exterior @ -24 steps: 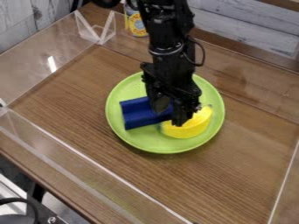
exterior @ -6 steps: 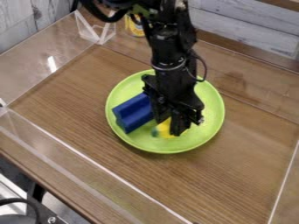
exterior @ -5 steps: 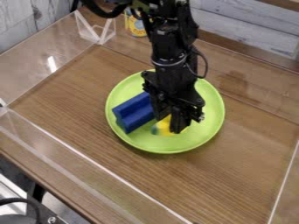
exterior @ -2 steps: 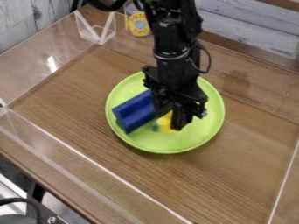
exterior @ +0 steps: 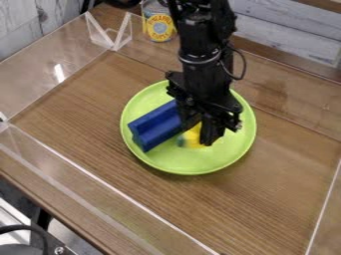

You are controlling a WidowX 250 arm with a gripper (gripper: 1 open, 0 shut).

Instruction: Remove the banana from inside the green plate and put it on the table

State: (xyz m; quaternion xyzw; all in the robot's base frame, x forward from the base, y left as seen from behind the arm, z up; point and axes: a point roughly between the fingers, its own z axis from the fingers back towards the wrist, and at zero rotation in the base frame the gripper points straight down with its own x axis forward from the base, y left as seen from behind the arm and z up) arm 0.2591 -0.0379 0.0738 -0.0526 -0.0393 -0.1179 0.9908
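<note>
My pincer [exterior: 202,132] grips the banana [exterior: 196,134] just above the green plate [exterior: 226,157], beside the blue block [exterior: 156,124], so I should lift straight, clear the rim, then lower onto bare tabletop [exterior: 286,125] beyond.

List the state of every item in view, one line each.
End effector: pointing down over the plate, closed on the banana.
Banana: gripped, mostly hidden, above the plate's inside.
Green plate: flat on the table.
Blue block: lying in the plate's left half.
Table: carries the plate.
</note>
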